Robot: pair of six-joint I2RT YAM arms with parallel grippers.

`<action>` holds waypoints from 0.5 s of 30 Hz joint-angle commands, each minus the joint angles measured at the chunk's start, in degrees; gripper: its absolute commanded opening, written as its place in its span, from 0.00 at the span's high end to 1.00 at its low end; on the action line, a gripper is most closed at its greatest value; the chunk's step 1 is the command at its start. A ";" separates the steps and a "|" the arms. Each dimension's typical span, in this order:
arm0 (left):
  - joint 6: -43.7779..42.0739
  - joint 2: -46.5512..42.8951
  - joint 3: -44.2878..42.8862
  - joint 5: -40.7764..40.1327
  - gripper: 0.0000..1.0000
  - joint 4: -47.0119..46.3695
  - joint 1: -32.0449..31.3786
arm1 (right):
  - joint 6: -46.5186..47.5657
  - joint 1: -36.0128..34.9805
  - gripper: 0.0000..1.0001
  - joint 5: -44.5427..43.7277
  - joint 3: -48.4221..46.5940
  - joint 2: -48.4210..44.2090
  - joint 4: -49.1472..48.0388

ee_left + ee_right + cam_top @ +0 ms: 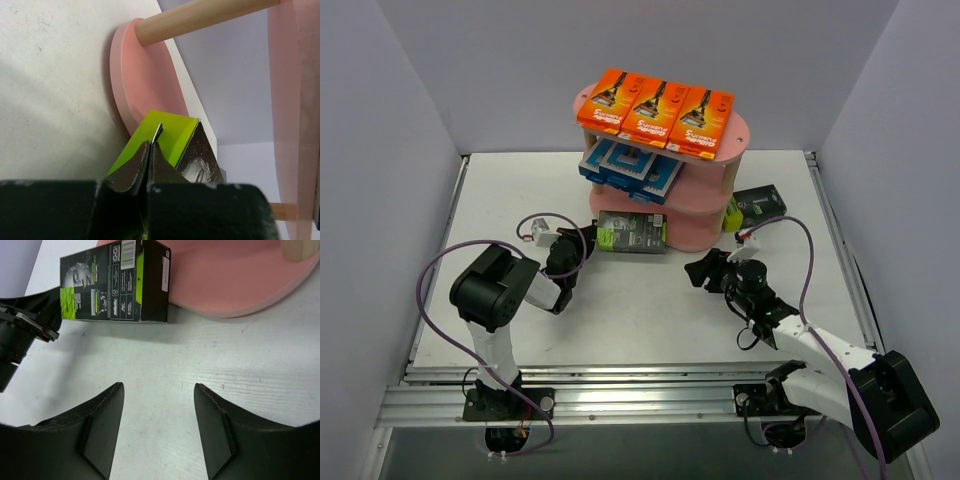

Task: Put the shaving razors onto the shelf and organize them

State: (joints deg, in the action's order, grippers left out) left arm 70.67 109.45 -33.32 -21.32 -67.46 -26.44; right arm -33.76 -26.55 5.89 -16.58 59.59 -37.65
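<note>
While left jaws touch pack (pixel 632 232), shelf (pixel 695 230) edge just beside

Orange packs (pixel 655 108) top pink shelf (pixel 741 137), blue packs (pixel 630 168) mid-tier, black-green pack (pixel 632 232) at base.

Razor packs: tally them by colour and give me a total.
Orange razor packs: 3
Blue-and-white razor packs: 3
Black-and-lime razor packs: 2
Total: 8
</note>
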 commanded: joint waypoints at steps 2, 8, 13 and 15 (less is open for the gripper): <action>4.73 -0.55 -2.54 -3.02 0.98 -9.61 0.33 | 1.06 0.27 0.46 1.14 1.20 -1.23 -1.28; 7.90 -0.03 -2.98 -5.22 0.98 -10.15 0.33 | 1.15 0.27 0.46 1.49 1.72 -1.41 -1.38; 10.71 0.24 -3.68 -7.06 0.98 -10.24 0.60 | 1.15 0.27 0.46 1.76 2.16 -1.50 -1.37; 11.59 0.06 -4.12 -8.29 0.98 -10.06 0.68 | 1.24 0.27 0.46 1.93 2.25 -1.76 -1.29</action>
State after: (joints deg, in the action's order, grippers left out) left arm 78.72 109.71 -34.37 -25.30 -69.78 -26.41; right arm -33.28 -26.55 6.98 -14.55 59.44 -37.47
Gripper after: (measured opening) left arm 0.031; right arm 0.536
